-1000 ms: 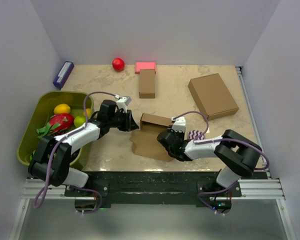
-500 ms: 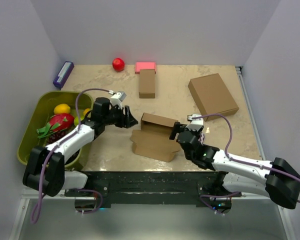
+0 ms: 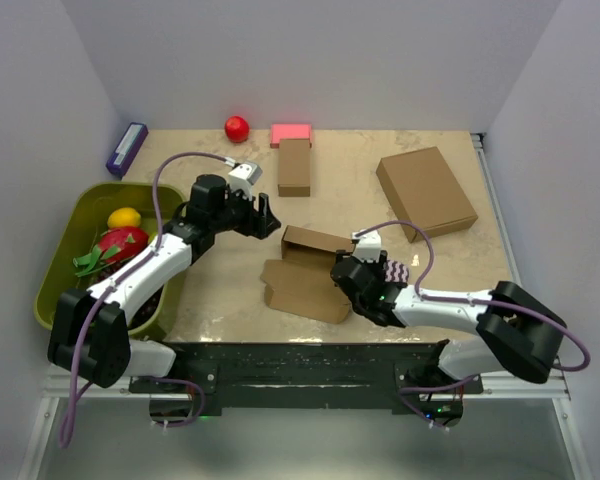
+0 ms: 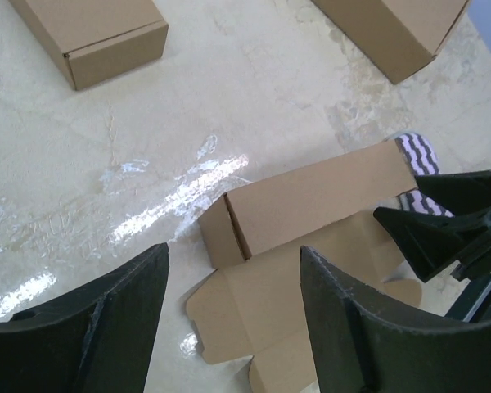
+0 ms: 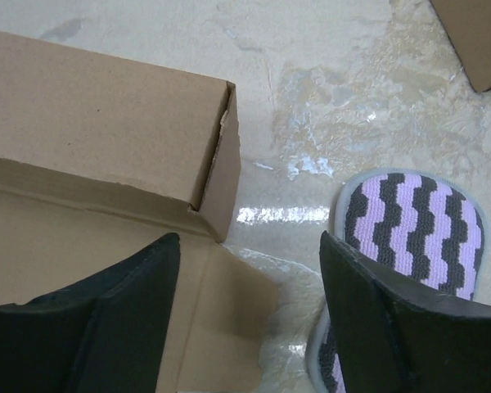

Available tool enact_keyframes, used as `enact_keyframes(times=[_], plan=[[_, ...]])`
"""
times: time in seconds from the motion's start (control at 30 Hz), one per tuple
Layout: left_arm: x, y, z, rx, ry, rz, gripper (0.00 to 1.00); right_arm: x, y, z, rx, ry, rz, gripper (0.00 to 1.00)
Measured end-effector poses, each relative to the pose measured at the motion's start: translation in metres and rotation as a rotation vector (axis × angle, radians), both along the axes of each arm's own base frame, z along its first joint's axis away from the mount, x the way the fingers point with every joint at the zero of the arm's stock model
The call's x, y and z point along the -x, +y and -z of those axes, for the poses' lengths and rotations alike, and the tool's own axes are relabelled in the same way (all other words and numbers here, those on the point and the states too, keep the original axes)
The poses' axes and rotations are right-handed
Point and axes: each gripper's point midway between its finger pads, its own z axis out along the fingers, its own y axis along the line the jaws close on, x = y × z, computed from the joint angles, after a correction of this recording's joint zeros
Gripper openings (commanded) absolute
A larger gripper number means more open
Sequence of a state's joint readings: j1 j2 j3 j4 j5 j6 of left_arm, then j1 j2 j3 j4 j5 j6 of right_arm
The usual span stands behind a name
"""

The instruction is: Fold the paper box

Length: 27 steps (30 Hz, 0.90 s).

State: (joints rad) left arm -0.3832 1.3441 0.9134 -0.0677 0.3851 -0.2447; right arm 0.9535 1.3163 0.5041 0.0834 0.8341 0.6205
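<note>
Two grippers, you'll see, stand wide and hold nothing: your left gripper (image 3: 264,215) and right gripper (image 3: 343,272). The paper box (image 3: 302,272), one wall raised, lies midway along the desk's (image 3: 350,170) near edge.

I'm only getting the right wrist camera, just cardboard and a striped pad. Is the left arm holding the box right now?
Observer: No. The left gripper hangs open over the table, to the left of the paper box, with nothing between its fingers.
Operator: How much of the box is folded up?
Observer: Only the far long wall and its end panels stand. The rest of the sheet lies flat toward the arm bases, flaps spread out.
Operator: Anything behind it that I could bump?
Observer: A narrow brown box lies farther back in front of a pink block, well apart from the paper box.
</note>
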Motion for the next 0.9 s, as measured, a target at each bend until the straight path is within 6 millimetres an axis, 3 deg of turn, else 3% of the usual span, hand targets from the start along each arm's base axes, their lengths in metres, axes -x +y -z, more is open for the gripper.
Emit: enact_keyframes(times=[0.13,0.3,0.47,0.63,0.77,0.9], plan=[[0.003,0.005,0.008,-0.057,0.0,-0.008,0.7,-0.016,0.009,0.006,0.024,0.022,0.014,0.63],[0.004,0.01,0.002,-0.078,-0.029,-0.01,0.7,-0.031,0.01,0.01,0.032,0.021,0.036,0.55],[0.004,0.01,0.001,-0.089,-0.043,0.001,0.7,-0.037,0.009,0.012,0.044,0.013,0.032,0.24],[0.011,0.001,-0.002,-0.099,-0.072,0.056,0.7,-0.038,0.015,0.007,0.053,0.016,-0.025,0.08],[0.024,-0.011,-0.002,-0.119,-0.093,0.136,0.69,-0.037,0.022,-0.008,0.048,0.047,-0.094,0.0],[0.037,-0.018,-0.015,-0.137,-0.169,0.21,0.67,-0.037,0.031,-0.032,0.045,0.104,-0.172,0.0]])
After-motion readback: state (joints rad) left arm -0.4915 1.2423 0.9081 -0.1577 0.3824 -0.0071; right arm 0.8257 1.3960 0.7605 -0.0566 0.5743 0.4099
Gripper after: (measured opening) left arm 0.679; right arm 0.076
